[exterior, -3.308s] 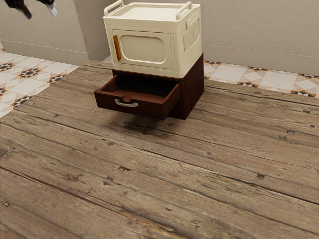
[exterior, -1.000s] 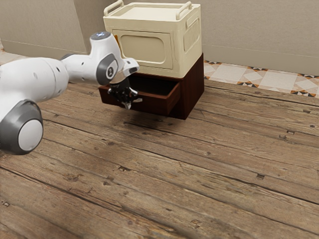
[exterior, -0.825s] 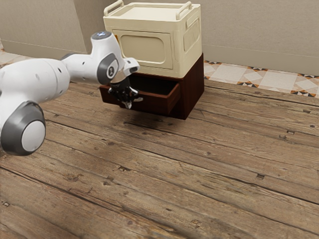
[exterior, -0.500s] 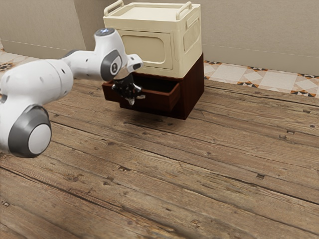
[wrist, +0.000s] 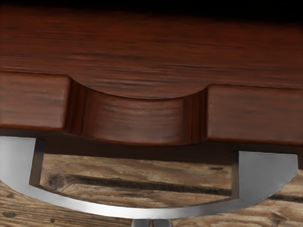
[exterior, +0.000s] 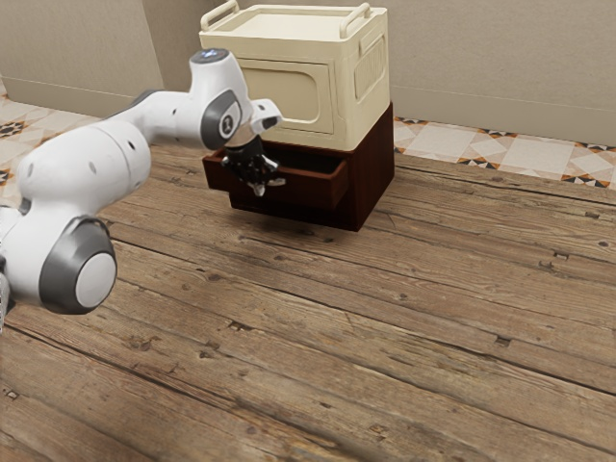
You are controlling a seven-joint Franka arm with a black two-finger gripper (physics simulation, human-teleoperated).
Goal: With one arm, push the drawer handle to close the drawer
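A white arm (exterior: 87, 166) fills the frame's left; upper left of centre, its gripper (exterior: 262, 182), fingertips together, grasping nothing, meets the silver handle (wrist: 137, 212) of a partly open brown drawer (exterior: 316, 189); behind stands a cream cabinet (exterior: 354, 91).

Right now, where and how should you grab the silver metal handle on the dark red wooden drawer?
I'd probably grip the handle at the middle of its curved bar, from above. It bows out from the drawer, leaving an open gap behind the bar.
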